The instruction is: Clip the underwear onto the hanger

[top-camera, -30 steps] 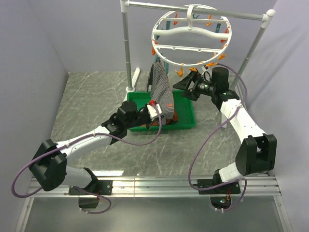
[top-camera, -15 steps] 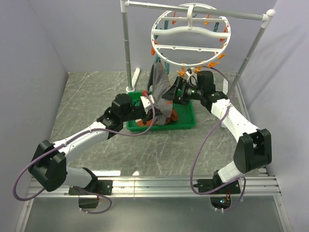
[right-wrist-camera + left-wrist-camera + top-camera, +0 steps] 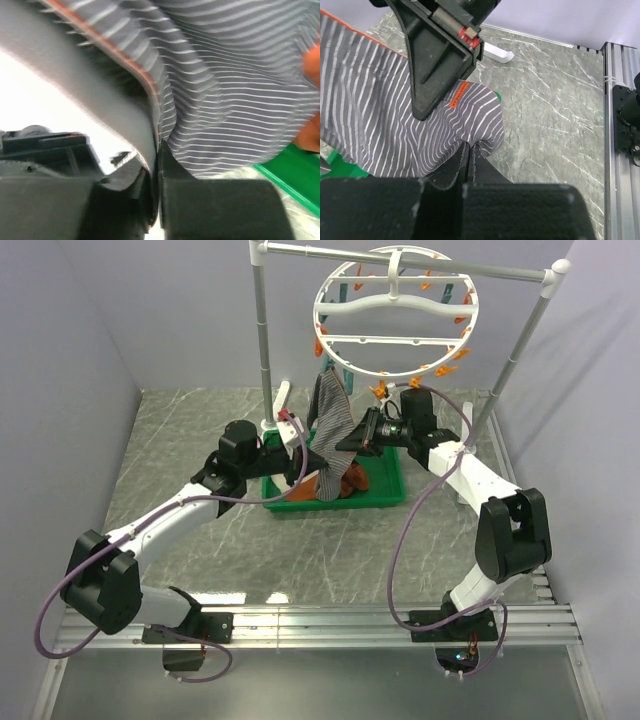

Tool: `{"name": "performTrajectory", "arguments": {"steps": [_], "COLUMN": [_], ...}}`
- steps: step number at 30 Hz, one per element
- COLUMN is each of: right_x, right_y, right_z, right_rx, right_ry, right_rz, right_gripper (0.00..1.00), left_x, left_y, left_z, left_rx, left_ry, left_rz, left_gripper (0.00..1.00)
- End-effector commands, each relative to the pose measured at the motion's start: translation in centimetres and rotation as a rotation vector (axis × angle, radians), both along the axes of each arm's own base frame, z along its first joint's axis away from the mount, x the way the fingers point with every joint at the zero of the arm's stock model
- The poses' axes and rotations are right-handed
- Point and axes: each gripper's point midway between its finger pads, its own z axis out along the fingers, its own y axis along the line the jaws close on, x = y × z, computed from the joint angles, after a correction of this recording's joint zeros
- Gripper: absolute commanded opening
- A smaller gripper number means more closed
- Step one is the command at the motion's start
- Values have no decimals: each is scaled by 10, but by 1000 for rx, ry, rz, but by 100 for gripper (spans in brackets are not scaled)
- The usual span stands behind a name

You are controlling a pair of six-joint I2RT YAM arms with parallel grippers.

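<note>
Left wrist view: left end effector clenched on underwear; orange label unreadable. Right wrist view: right end effector clamps its edge. Top external view alone shows underwear just below hanger, above tray.

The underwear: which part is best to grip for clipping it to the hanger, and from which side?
Grip the underwear by its thick waistband, coming from the right, edge-on: that firm band hangs facing that side, and the right gripper pinches it there.
</note>
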Motion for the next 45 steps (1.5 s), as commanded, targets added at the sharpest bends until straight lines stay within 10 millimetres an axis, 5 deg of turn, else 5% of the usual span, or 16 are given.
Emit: {"name": "performTrajectory", "arguments": {"steps": [1,4,5,7,11,16,27,28,30,31,33,34,36,45], "right_x": [-2,-1,0,3,4,8,6,5,5,4,2,2,0,-6], "right_y": [6,9,9,7,9,7,3,4,4,3,4,4,3,1], "right_z": [29,43,47,47,45,43,37,37,36,37,38,37,39,33], "right_rx": [117,201,221,227,259,267,258,259,260,263,273,274,272,259], "right_ry": [-19,-6,10,48,142,195,290,299,311,315,334,338,339,358], "right_rz": [22,18,7,-29,-58,-107,-171,-172,-181,-181,-182,-180,-183,-192], "right_gripper": [7,0,0,0,0,0,0,0,0,0,0,0,0,0], "left_x": [-3,7,11,24,40,27,-45,-43,-42,-38,-31,-27,-15,7], "left_y": [-3,1,3,12,31,47,2,4,-6,-6,-14,-16,-22,-35], "left_z": [16,9,7,10,19,36,5,-2,-19,-6,-17,-5,-16,-2], "left_rx": [-21,11,18,35,94,203,304,334,396,376,415,392,445,434], "left_ry": [2,8,6,-52,-248,-652,-1197,-1218,-1286,-1324,-1366,-1389,-1396,-1479], "left_rz": [-69,-22,0,81,253,359,241,261,251,315,331,378,403,493], "left_gripper": [1,10,26,42,61,67,82,91,93,93,94,95,95,96]}}
